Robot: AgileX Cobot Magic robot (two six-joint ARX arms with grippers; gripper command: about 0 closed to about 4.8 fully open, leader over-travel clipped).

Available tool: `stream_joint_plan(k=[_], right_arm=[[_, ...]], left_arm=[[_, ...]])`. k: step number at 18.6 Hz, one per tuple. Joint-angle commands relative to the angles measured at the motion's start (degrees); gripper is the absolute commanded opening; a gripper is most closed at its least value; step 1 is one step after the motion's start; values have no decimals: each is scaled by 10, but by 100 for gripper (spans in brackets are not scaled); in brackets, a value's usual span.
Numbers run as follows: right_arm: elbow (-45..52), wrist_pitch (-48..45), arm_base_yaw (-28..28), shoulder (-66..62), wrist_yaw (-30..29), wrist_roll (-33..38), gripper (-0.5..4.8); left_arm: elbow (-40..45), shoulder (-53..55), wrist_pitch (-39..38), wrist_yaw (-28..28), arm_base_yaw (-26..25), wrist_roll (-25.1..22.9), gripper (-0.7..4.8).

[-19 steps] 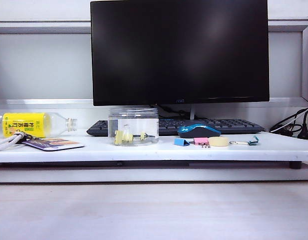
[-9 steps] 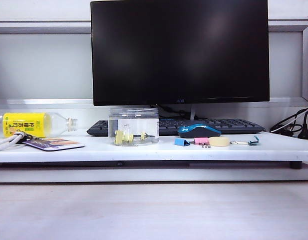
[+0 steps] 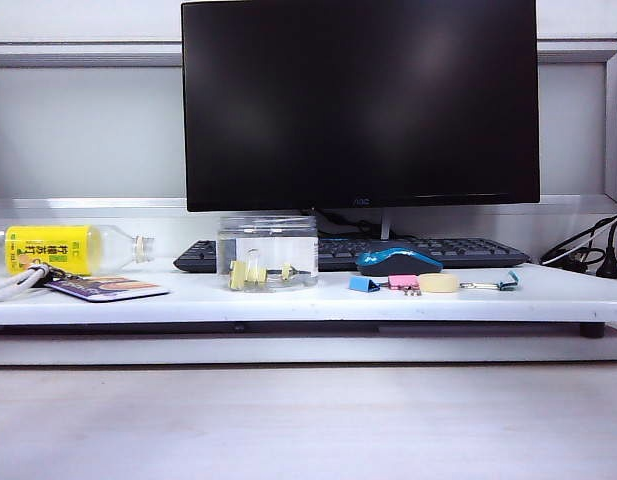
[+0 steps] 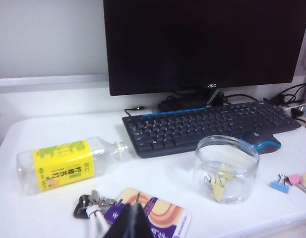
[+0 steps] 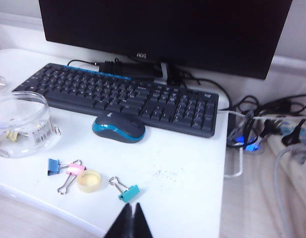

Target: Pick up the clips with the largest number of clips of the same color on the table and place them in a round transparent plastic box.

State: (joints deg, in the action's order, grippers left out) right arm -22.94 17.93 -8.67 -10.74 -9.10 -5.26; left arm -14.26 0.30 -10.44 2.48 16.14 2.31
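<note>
My left fingers [image 4: 132,220] are pinched together with nothing between them, hovering at the near edge of the counter [image 4: 162,186] over a printed card [image 4: 153,216] and a bunch of keys [image 4: 88,205]. My right fingers [image 5: 129,221] are likewise closed and empty, poised above the counter's front edge near a teal clip [image 5: 127,190]. Out from the left fingers stands the round transparent plastic box [image 4: 226,169], upright and open, with the clips [image 4: 218,184], pale yellow, lying on its floor; the outside view shows them there as well, though I cannot count them cleanly through the wall. What stays on the counter beside the box is a blue clip [image 5: 53,166], a pink clip [image 5: 75,169], a yellow cap [image 5: 88,180] and the teal one, with the mouse [image 5: 118,126] and keyboard [image 5: 118,96] behind. I judge the placing done, since I see no yellow clip outside the box. The next move calls only for drawing both arms clear without nudging the box.
</note>
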Motion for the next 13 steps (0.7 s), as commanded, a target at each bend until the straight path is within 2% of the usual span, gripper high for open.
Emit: stream_joint_plan(k=[1,8,11,13], right_arm=[[27,-59,-1,0,-2,28,-1],[105,-137,-1,0,-2,72,-1],[127,-139,-2,0,-2,72,-1],[152,-139,-2,0,-2,79,-1]], left_arm=[[35,-2,85,1,0,-2,13],[105,-2,118,-14,0,-4,13],[117,-2,120,-15,0,-4,13],[130,-2,118,-35,0,-1,13]])
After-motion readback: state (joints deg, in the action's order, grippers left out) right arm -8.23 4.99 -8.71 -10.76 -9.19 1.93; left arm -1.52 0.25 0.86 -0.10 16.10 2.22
